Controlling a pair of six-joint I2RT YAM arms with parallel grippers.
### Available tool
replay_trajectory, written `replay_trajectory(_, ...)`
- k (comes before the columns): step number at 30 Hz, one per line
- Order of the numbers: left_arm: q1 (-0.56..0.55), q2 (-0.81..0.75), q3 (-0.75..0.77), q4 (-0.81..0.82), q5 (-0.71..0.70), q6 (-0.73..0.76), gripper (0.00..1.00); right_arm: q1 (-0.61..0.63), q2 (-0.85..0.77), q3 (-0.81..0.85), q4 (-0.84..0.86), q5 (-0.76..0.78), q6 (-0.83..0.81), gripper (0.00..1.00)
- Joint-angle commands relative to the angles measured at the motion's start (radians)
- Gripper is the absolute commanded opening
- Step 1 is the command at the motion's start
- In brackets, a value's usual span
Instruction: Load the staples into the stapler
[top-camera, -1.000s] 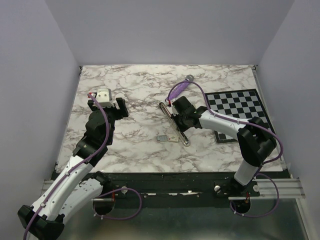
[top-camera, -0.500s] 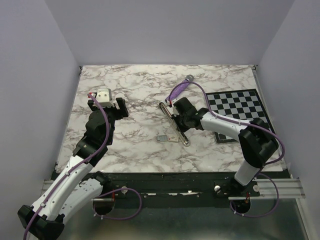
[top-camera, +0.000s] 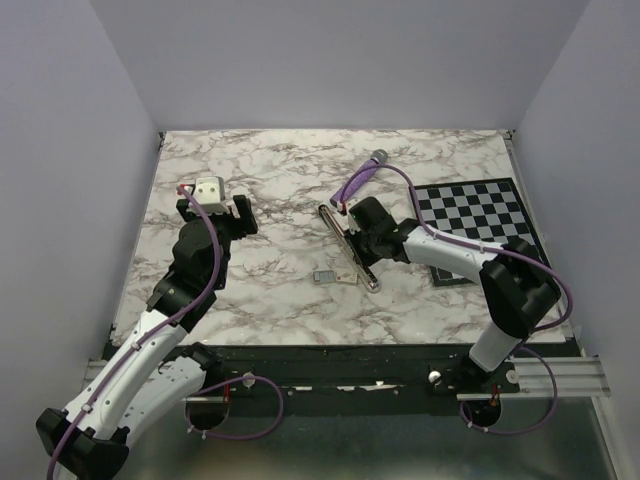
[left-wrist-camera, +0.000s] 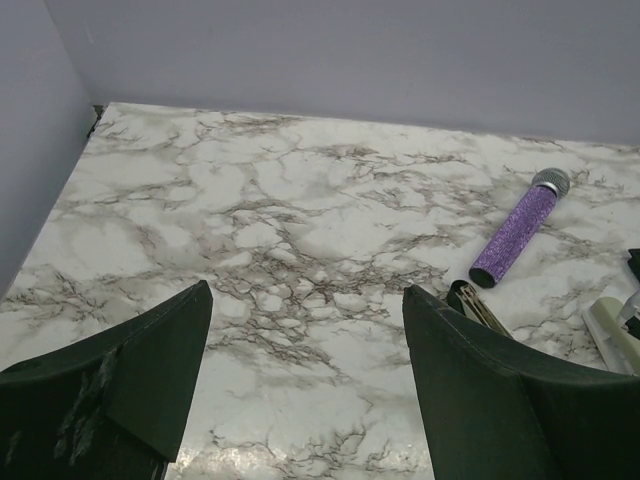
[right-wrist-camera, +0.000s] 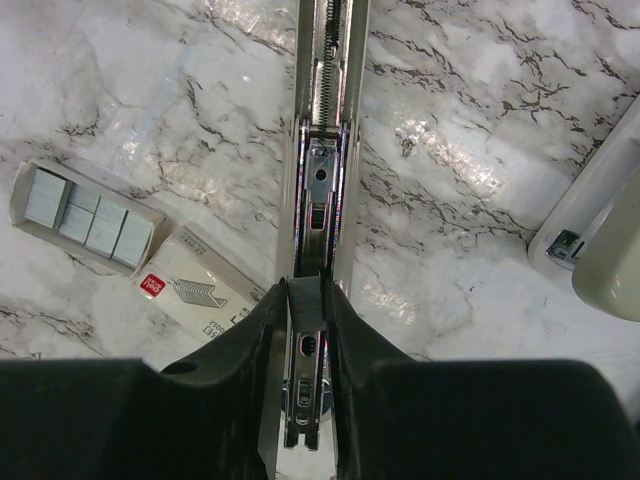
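Observation:
The stapler (top-camera: 350, 262) lies opened out on the marble table, its bright metal rail (right-wrist-camera: 322, 120) running away from me and a separate beige stapler (right-wrist-camera: 600, 240) off to the right. My right gripper (right-wrist-camera: 305, 292) is down over the near end of the rail, its fingers opening at both sides of a short dark strip of staples (right-wrist-camera: 305, 310) sitting in the channel. Left of the rail lie the cream staple box (right-wrist-camera: 195, 290) and a tray of grey staples (right-wrist-camera: 85, 212). My left gripper (left-wrist-camera: 305, 330) hangs open over bare table at the far left (top-camera: 215, 205), holding nothing.
A purple microphone (top-camera: 362, 175) lies behind the stapler, also seen as a purple cylinder (left-wrist-camera: 515, 235) in the left wrist view. A black-and-white checkerboard (top-camera: 475, 225) covers the right side of the table. Walls close the table on three sides.
The right wrist has edged slightly to the right over the stapler. The left arm has not moved.

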Motion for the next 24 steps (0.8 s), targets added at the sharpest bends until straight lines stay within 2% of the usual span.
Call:
replay_trajectory(1, 0.005, 0.005, -0.012, 0.02, 0.011, 0.012, 0.85, -0.013, -0.026, -0.038, -0.035, -0.022, 0.02, 0.31)
replay_trajectory(12, 0.005, 0.024, -0.012, 0.02, 0.011, 0.013, 0.85, -0.015, -0.074, -0.054, -0.017, -0.039, 0.032, 0.33)
replay_trajectory(19, 0.005, 0.036, -0.009, 0.017, 0.017, 0.009, 0.85, -0.012, -0.13, -0.005, -0.07, -0.031, 0.094, 0.43)
replay_trajectory(24, 0.005, 0.033, -0.006, 0.013, 0.023, 0.006, 0.85, 0.013, -0.085, 0.084, -0.17, 0.019, 0.164, 0.48)
